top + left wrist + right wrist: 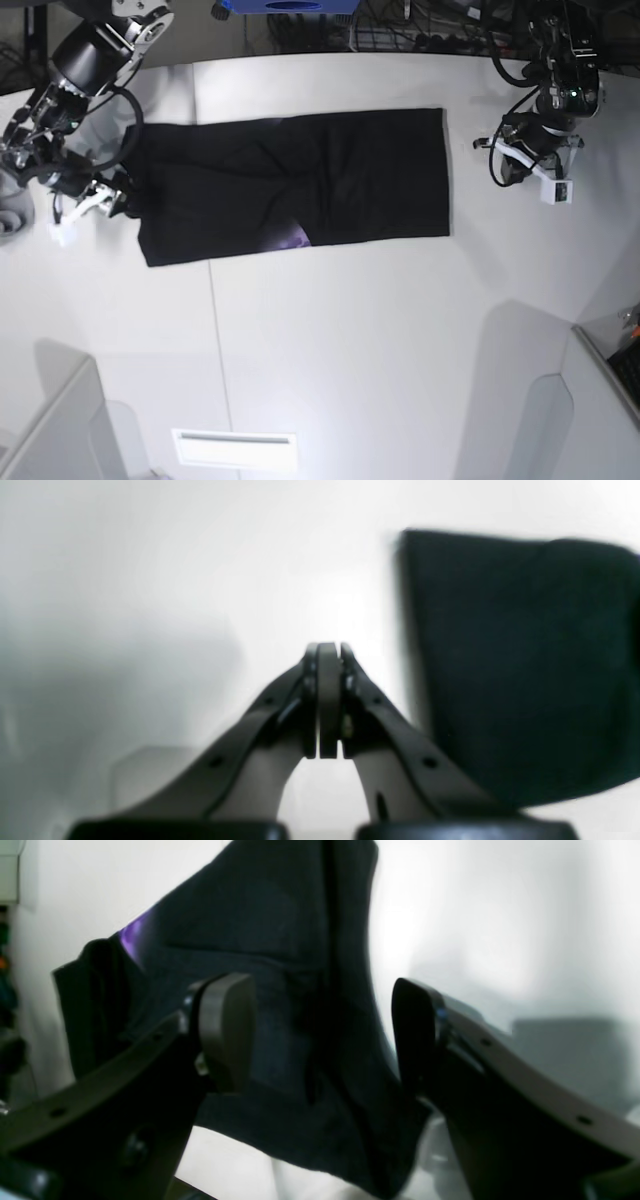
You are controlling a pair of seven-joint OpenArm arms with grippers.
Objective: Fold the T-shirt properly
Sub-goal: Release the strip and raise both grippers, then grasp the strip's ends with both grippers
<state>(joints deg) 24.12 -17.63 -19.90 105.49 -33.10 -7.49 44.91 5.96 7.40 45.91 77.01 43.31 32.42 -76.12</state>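
The T-shirt (300, 185) lies flat on the white table (350, 350) as a long black rectangle, with a small purple patch (295, 238) showing near its front edge. My right gripper (115, 195) is at the shirt's left end. In the right wrist view it (320, 1035) stands open, its fingers (225, 1030) on either side of rumpled black T-shirt (280, 940) cloth without pinching it. My left gripper (522, 162) hovers just off the shirt's right end. In the left wrist view it (327, 650) is shut with nothing in it, and the T-shirt (520, 665) lies to its right.
A blue object (285, 5) and cables (420, 30) sit beyond the table's far edge. A white slab (235, 450) lies near the front edge. Grey panels stand at the lower left (50, 430) and lower right (540, 400).
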